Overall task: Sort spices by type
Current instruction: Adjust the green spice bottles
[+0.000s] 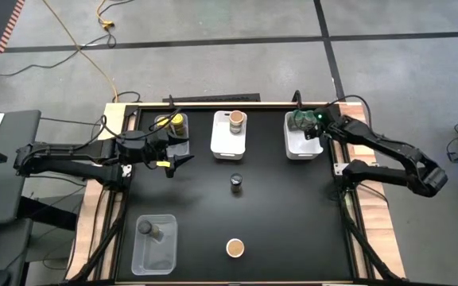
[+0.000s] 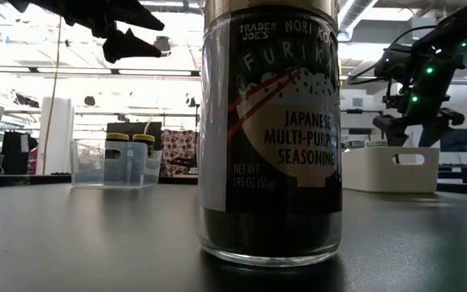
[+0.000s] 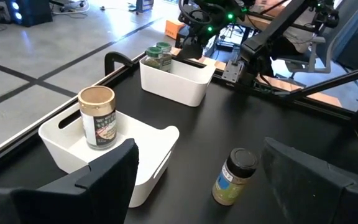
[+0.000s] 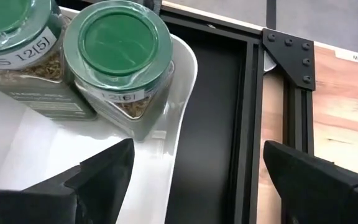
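Black desk [image 1: 293, 214]: your right claw [image 4: 191, 171] spread over white bin [image 1: 302, 146] w/ green-lid jars [image 4: 118, 65]; left claw [image 3: 197, 171] spread, high up by yellow-lid jars [image 3: 98, 116].

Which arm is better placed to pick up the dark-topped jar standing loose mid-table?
Left, probably. Its open tool hangs high up and to the left of the dark-topped jar, which shows right ahead in its wrist view. The right tool, also open, is over the far-right white bin of green-topped jars.

eight spice jars [image 1: 235, 183], four bins [image 1: 229, 145]
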Motion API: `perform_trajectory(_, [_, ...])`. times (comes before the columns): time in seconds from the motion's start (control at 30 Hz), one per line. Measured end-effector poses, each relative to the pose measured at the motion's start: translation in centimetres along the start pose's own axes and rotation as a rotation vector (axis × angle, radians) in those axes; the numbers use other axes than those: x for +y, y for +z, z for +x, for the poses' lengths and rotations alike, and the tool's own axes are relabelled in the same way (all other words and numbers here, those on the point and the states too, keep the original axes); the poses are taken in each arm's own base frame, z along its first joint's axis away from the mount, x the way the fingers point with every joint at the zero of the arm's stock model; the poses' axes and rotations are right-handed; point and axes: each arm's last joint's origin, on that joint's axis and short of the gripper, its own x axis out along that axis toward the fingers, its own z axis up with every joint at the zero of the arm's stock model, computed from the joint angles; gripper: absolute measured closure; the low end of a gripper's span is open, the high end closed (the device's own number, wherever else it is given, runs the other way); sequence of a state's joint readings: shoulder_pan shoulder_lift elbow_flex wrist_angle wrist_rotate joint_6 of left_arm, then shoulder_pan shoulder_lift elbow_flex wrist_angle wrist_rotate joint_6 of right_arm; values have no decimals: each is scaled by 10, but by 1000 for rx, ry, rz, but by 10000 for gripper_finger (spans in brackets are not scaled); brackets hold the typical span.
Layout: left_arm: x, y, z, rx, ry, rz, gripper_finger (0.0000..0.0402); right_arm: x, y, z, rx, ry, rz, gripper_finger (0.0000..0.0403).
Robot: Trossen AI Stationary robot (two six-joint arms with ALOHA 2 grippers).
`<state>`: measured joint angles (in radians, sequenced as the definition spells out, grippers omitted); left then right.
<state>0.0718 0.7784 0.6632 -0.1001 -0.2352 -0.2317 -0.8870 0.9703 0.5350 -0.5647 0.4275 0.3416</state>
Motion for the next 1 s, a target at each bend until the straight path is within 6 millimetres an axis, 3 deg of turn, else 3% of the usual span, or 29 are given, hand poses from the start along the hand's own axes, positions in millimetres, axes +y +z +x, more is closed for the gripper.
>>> perform_trajectory(0.47, [0, 0, 0, 0, 0, 0, 81, -2, 1, 0, -15, -51, 46, 17])
perform_trajectory(0.77, [0, 0, 0, 0, 0, 0, 81, -9, -9, -7, 118, -98, 130, 17])
perform_trajectory(1.0, [0, 0, 0, 0, 1, 39, 81, -6, 11, -26, 130, 76, 209, 17])
